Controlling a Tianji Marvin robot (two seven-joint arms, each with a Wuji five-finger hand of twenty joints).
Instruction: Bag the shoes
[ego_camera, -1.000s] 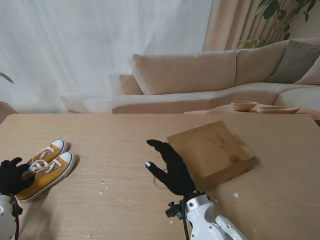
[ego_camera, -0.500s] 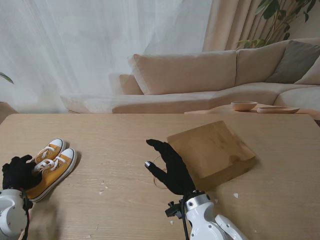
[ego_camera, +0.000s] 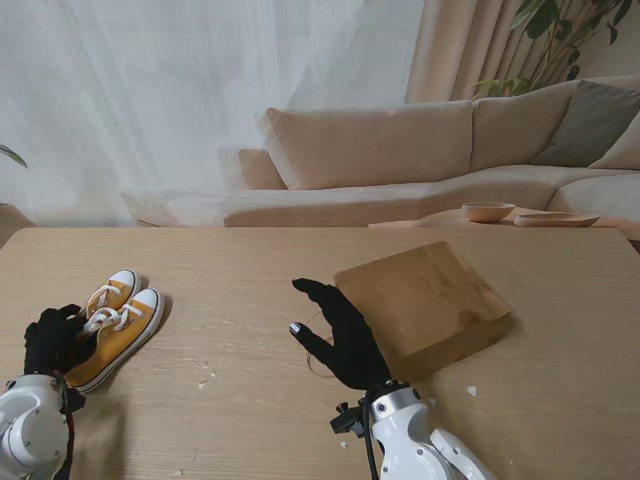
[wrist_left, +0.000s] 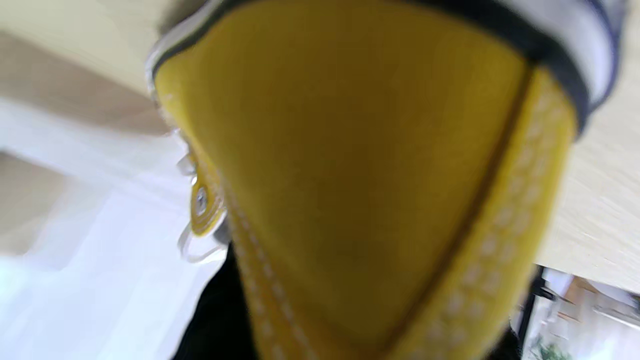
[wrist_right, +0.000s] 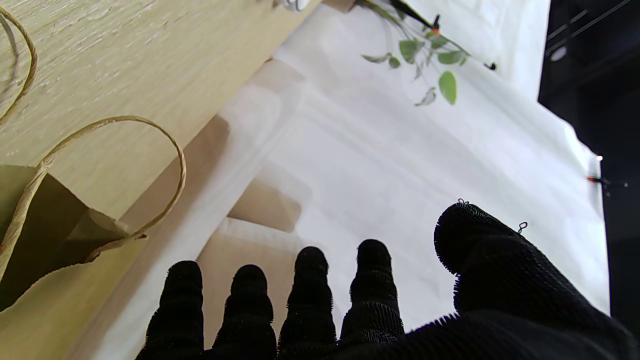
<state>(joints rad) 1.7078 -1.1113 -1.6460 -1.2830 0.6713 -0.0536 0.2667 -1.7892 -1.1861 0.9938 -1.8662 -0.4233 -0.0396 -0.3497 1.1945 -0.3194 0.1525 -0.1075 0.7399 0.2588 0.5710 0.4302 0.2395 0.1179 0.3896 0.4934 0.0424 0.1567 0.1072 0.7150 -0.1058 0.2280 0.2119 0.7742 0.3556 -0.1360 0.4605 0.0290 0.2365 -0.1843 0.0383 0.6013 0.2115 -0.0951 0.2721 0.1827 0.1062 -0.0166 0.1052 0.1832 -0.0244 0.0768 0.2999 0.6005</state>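
A pair of yellow sneakers with white laces and toe caps lies side by side at the table's left, toes pointing away from me. My left hand is shut on their heel end. One shoe's yellow canvas fills the left wrist view, blurred, with black glove under it. A brown paper bag lies flat right of centre, its mouth towards my right hand. That hand rests open beside the mouth with fingers spread and holds nothing. The right wrist view shows the bag's opening and twine handle.
Small white crumbs dot the wooden table near me. Behind the far edge stand a beige sofa, two bowls on a low table, a sheer curtain and a plant.
My left hand has moved to the right and slightly away from me, carrying the sneakers with it across the table. The right hand and the bag have stayed still.
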